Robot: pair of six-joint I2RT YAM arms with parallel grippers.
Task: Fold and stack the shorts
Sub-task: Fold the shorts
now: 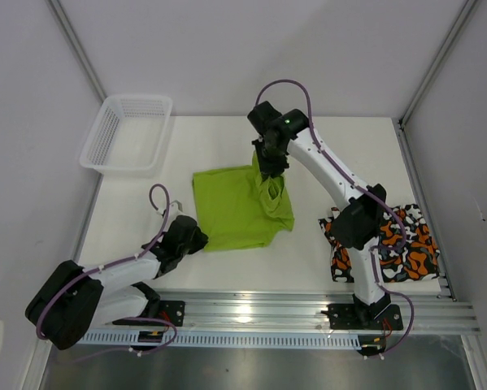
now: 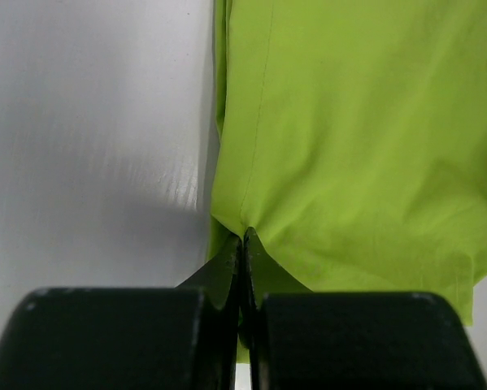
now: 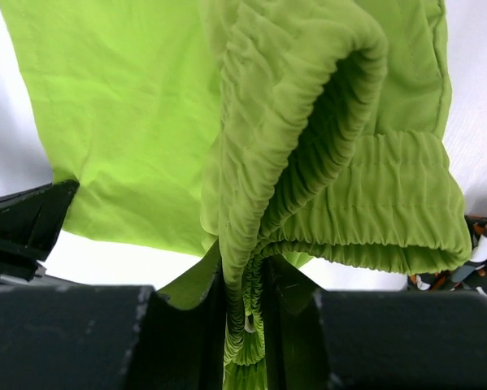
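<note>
**A:** Lime green shorts (image 1: 239,207) sit centre of table (image 1: 357,154). Right gripper (image 3: 255,280) pinches the waistband, lifted. Left gripper (image 2: 245,244) is clamped on the near-left hem corner.

**B:** Risks?

**A:** Right only has a thin bunch of elastic, so it could slip mid-fold. Uneven pull from left would skew the fold. Camouflage shorts (image 1: 406,244) lie by the right arm's base, so the arm could snag them.

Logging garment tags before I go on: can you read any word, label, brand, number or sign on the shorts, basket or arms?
No text is readable in any view.
The lime green shorts: plain cloth, no tag showing.
The camouflage shorts: pattern only, no lettering.
The white mesh basket: no label visible.
The right arm: a small green light, no writing.
</note>
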